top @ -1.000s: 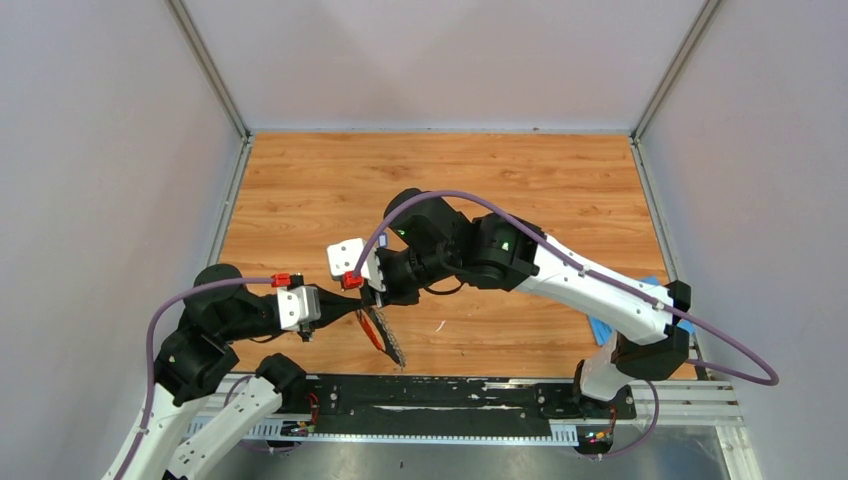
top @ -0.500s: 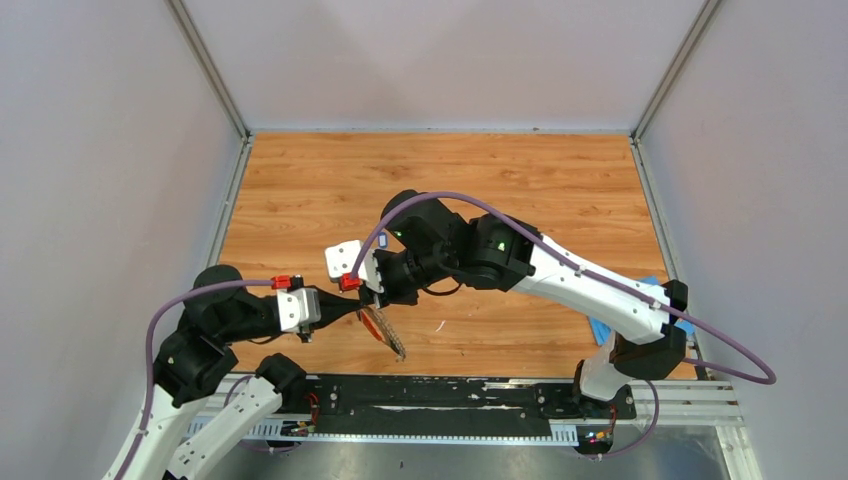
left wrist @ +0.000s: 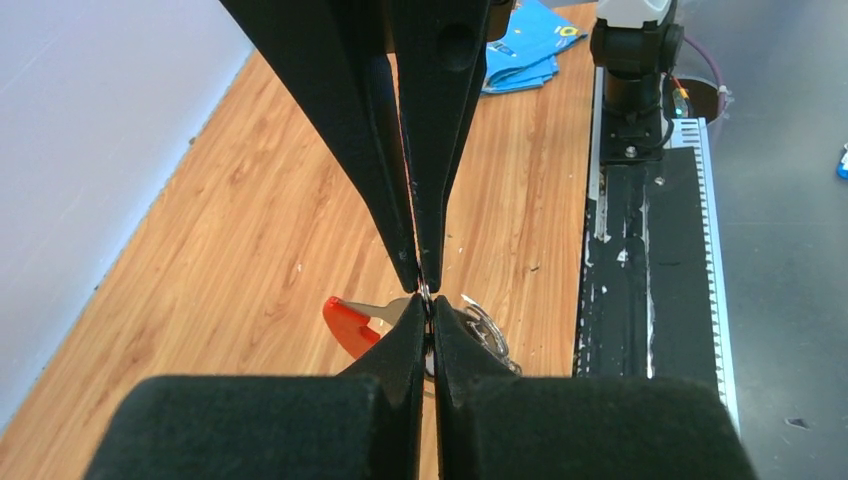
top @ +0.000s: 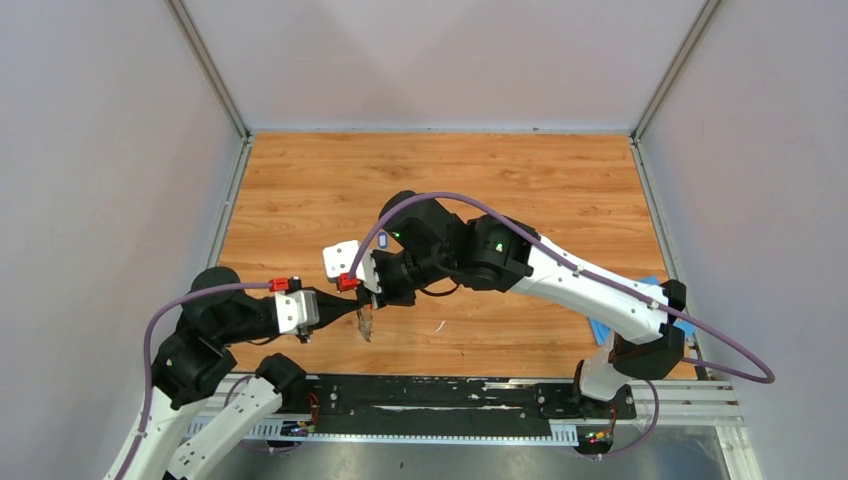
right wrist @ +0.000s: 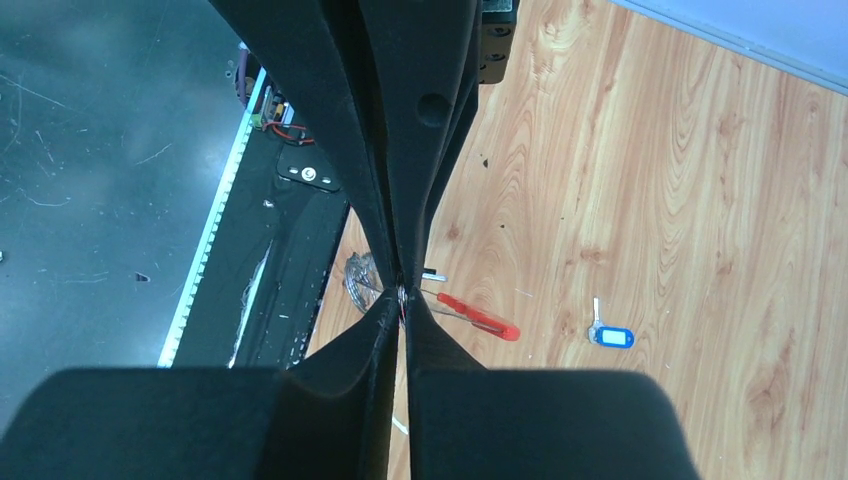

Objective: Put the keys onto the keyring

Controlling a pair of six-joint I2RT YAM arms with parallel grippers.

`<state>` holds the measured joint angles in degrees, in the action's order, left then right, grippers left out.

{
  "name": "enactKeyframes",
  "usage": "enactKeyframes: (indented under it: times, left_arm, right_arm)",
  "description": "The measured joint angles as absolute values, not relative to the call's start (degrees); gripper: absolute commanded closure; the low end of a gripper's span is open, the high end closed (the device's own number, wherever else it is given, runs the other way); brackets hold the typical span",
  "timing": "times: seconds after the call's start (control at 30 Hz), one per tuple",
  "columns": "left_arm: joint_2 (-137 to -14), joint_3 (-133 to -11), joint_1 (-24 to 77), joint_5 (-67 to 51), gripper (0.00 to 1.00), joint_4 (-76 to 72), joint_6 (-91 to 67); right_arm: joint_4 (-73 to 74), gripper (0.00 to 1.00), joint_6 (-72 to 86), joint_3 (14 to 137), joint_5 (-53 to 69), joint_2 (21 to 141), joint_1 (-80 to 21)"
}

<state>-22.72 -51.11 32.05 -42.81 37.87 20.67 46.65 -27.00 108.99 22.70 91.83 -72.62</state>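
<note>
Clamping the keyring [left wrist: 348, 322] from both sides, left gripper [left wrist: 428, 312] and right gripper [right wrist: 400, 303] risk twisting it loose if they pull unevenly.

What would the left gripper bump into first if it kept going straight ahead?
Most likely the right gripper. Its tips meet the left gripper almost head-on, and both are pinching the keyring.

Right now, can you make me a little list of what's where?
left jaws: shut on the keyring
right jaws: shut on the keyring too
keyring: held between both jaws
blue key: lying loose on the table, off the ring
black key: not seen
blue cloth: beside the right arm's base
</note>
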Motion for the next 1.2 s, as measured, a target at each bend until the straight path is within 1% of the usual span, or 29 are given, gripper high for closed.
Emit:
enactKeyframes:
  times: [0.3, 0.37, 0.47, 0.5, 0.53, 0.57, 0.63, 0.8, 1.0, 1.2]
  left_arm:
    - [-22.65, -51.16, 32.05, -41.87, 1.0, 38.41, 20.99]
    - [-22.55, -51.16, 32.01, -41.47, 1.0, 39.03, 21.23]
    - [-22.35, -51.16, 32.01, -41.47, 1.0, 39.27, 21.8]
    - [-22.31, -51.16, 32.01, -41.56, 0.94, 39.22, 22.06]
    - [-22.24, -51.16, 32.01, -41.8, 0.83, 39.07, 22.2]
    - [-22.17, -51.16, 32.01, -41.93, 0.76, 38.89, 22.35]
    - [-21.96, -51.29, 32.01, -42.5, 0.71, 38.44, 22.24]
    - [-20.67, -51.51, 32.01, -43.42, 0.68, 37.47, 22.37]
    - [-20.45, -51.7, 32.01, -43.66, 0.65, 37.32, 22.33]
    - [-20.47, -51.7, 32.01, -43.27, 0.65, 37.32, 23.05]
  right_arm:
    - [44.97, 1.0, -25.82, 107.61, 21.93, 91.57, -72.64]
    - [42.3, 1.0, -24.71, 104.79, 21.19, 90.3, -72.75]
    - [35.07, 1.0, -22.2, 96.62, 19.77, 85.95, -72.97]
    - [31.64, 1.0, -21.04, 93.08, 19.42, 84.05, -72.99]
    - [28.47, 1.0, -19.77, 89.89, 19.07, 82.3, -72.99]
    - [25.87, 1.0, -18.59, 87.37, 18.85, 80.97, -72.97]
    - [19.94, 1.0, -15.73, 81.87, 17.85, 78.13, -72.95]
    - [9.13, 1.0, -9.63, 73.06, 17.45, 74.39, -72.49]
    - [1.15, 1.0, -5.28, 68.75, 17.56, 72.1, -72.44]
    - [-4.86, 1.0, -2.26, 65.21, 18.0, 69.23, -72.36]
